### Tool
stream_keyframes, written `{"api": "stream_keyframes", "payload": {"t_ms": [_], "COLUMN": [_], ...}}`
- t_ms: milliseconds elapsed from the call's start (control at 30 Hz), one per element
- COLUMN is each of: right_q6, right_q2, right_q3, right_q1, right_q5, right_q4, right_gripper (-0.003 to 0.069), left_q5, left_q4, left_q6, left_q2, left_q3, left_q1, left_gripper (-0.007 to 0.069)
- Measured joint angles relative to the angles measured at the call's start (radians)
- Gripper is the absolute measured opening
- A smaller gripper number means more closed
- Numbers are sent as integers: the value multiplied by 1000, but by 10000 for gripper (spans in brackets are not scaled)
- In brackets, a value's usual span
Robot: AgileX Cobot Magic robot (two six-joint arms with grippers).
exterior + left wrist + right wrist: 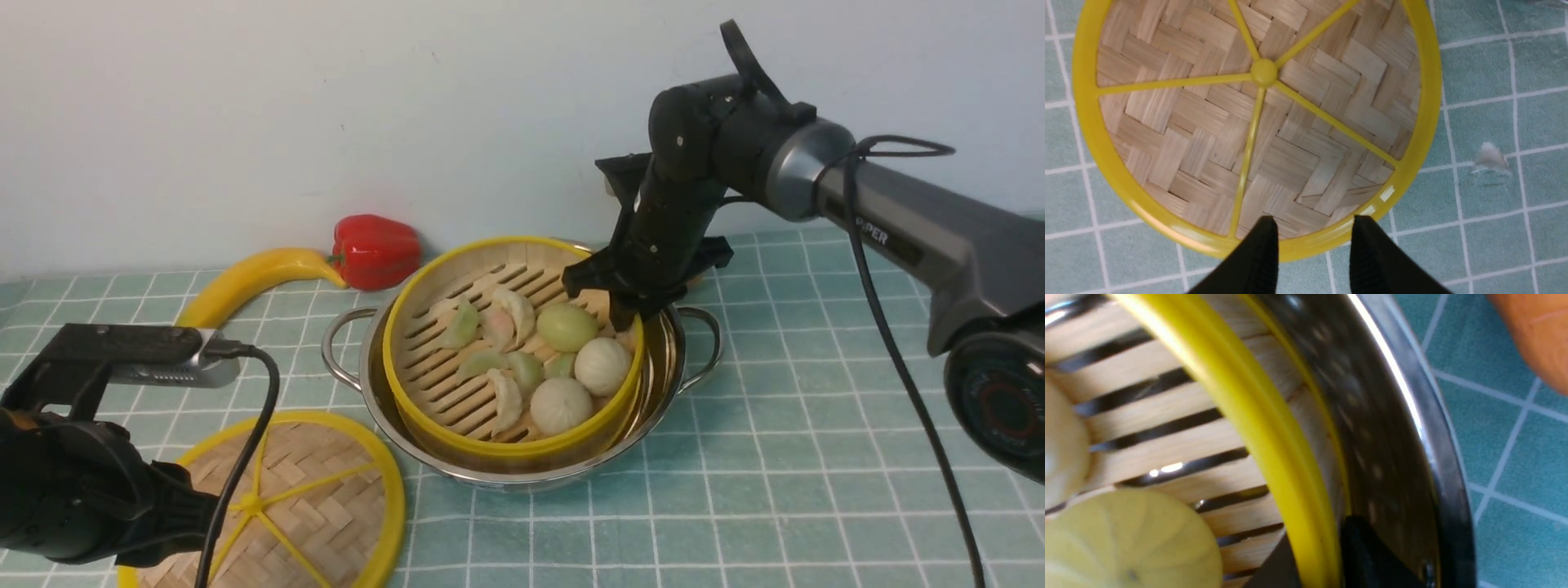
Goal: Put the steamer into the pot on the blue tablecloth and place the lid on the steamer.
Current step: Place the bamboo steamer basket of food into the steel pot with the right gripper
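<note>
The steamer point(445, 376), its dumplings uncovered, sits inside the pot point(522, 478) on the blue tablecloth point(775, 457). The right gripper point(624, 314) reaches down at the steamer's far right side, with one finger inside the yellow rim and the other between rim and pot wall; I cannot tell whether it is pinching the rim. The lid point(326, 498) lies flat just beside the pot at front left, and the left gripper point(1314, 228) hangs over its edge, fingers spread and holding nothing.

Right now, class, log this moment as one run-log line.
steamer: in pot; lid: on tablecloth; left jaws: open above lid; right jaws: astride steamer rim
</note>
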Motion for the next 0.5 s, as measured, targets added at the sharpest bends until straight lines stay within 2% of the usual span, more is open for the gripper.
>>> {"api": "stream_keyframes", "payload": {"t_ms": [33, 67, 233, 333, 500], "right_q6": [2, 2, 2, 2, 3], "right_q2": [0, 0, 0, 0, -14], "right_q3": [-3, -3, -5, -6, -6], "right_q1": [0, 0, 0, 0, 0], "right_q5": [-3, -4, -10, -12, -15], "right_q4": [4, 4, 20, 23, 8], "right_gripper": [181, 186, 309, 346, 362], "left_q5": [-18, -21, -100, -121, -123], "left_q4": [7, 9, 67, 108, 134], "left_q6": [-10, -12, -82, -126, -152], "left_q2": [0, 0, 0, 0, 5], "left_q3": [0, 0, 0, 0, 0], "left_q1": [0, 0, 0, 0, 0], "left_gripper": [243, 243, 243, 243, 243]}}
